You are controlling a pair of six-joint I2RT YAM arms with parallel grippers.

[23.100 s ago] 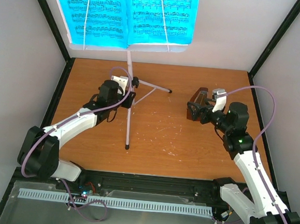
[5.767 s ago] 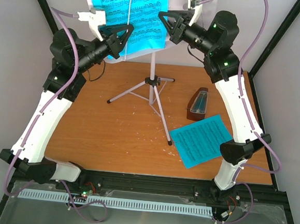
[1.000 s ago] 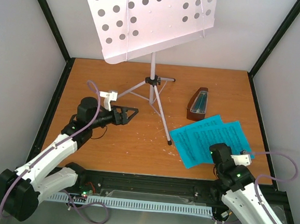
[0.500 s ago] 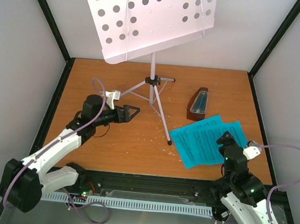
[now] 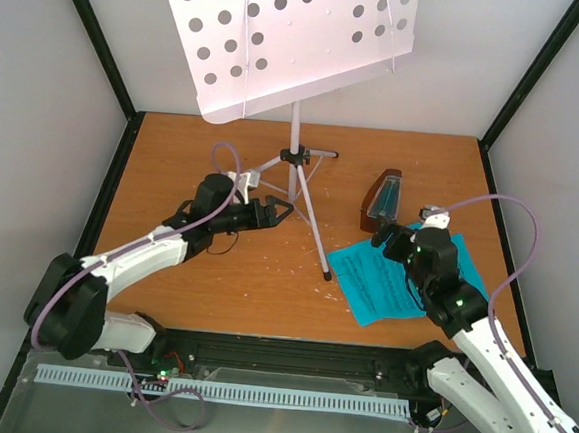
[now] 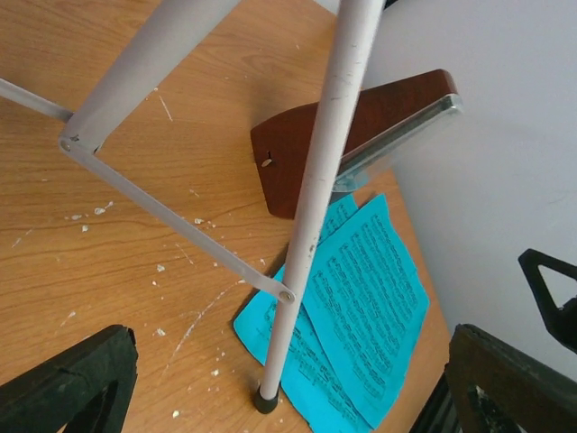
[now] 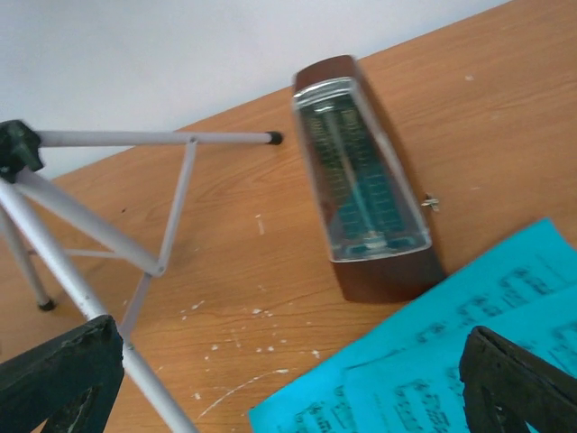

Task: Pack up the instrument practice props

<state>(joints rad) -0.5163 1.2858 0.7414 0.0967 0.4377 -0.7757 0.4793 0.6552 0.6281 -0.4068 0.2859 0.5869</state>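
On table's right side: sheets lying flat, metronome just beside them. Stand upright, desk bare, not folded. Left gripper spread near stand leg, right gripper spread over sheets, both empty. Nothing packed yet, by my read.
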